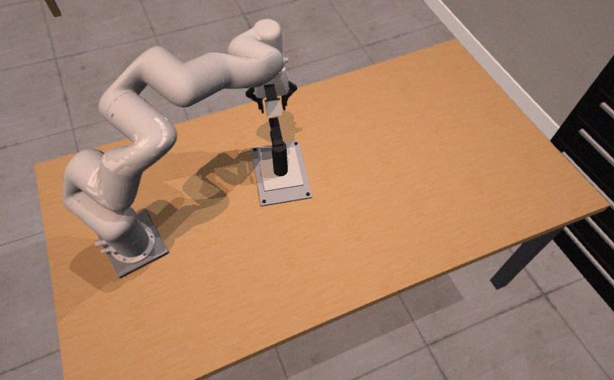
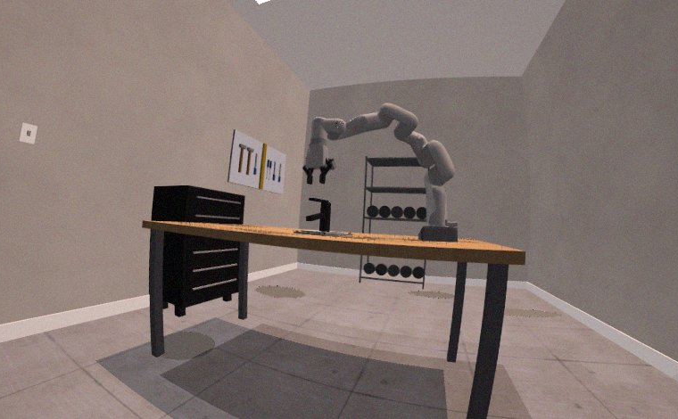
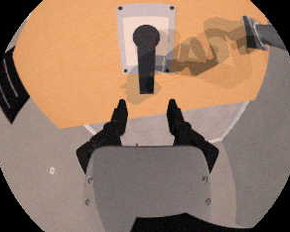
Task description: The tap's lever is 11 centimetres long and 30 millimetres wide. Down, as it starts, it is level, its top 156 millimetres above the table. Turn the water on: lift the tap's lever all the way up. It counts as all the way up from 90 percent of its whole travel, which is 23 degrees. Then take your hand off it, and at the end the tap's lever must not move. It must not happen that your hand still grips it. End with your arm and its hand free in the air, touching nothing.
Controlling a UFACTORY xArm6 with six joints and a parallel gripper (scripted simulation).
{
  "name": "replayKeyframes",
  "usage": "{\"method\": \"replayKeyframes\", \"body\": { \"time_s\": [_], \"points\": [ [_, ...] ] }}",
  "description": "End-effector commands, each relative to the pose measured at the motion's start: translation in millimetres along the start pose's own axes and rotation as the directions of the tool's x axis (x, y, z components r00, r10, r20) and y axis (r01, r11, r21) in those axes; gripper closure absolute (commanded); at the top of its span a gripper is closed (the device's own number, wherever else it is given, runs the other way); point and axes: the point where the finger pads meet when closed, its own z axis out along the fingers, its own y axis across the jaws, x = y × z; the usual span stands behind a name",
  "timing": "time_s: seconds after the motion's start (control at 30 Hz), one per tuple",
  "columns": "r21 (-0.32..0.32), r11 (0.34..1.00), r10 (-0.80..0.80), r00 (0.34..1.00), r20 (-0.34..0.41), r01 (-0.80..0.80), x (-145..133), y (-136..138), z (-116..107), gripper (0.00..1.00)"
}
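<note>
Gripper poised above the tap's lever.
The gripper [image 2: 316, 175], jaws partly open and empty, hangs above the level lever [image 2: 316, 200], whose long axis runs between the fingers.

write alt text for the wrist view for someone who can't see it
Looking down past the open gripper, whose two black fingers hang apart and hold nothing, a black tap stands on a grey base plate on the wooden table, its lever pointing toward the gripper.

Even overhead light; soft arm shadow on table [image 1: 394, 155]; wrist view round, edges blurred, perhaps fisheye.
</note>
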Motion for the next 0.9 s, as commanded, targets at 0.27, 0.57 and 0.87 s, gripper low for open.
{"method": "replayKeyframes", "body": {
  "time_s": [0.27, 0.57, 0.87],
  "points": [
    [0.004, 1.0, 0.001, 1.0, 0.003, -0.001, -0.5, -0.9, -2.3, 0.31],
    [0.004, 1.0, 0.001, 1.0, 0.003, -0.001, -0.5, -0.9, -2.3, 0.31],
    [0.004, 1.0, 0.001, 1.0, 0.003, -0.001, -0.5, -0.9, 0.1, 0.31]
  ]
}}
